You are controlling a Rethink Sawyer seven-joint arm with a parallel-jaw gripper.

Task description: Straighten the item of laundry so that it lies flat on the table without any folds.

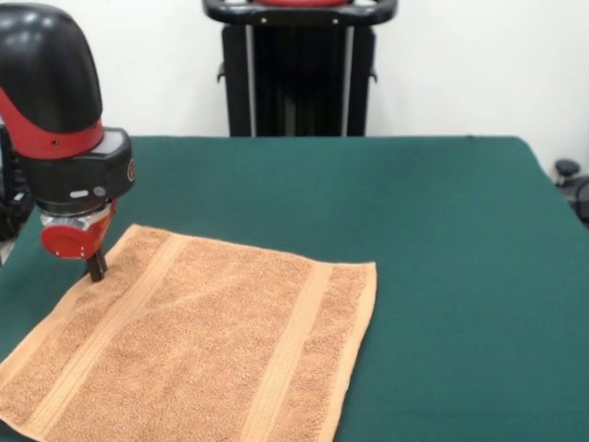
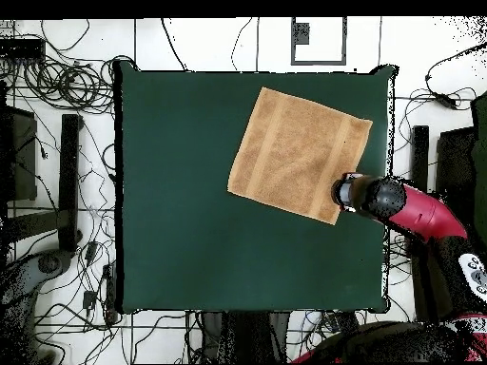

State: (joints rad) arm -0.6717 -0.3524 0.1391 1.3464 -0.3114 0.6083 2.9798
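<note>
Red-and-black arm reaches down at the table's edge, its gripper touching the flat towel's edge; whether the tips are clenched or released, I cannot tell.

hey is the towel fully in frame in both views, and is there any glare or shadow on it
Front view: the towel is cropped at the bottom-left edge, evenly lit, no glare, slight shadow under the gripper. Overhead view: whole towel visible on the table, flat light.

Arm showing glossy black rounded shell, red band beneath, black collar bearing small round red mark, red wrist block, gripper ending in dark tips.
</note>
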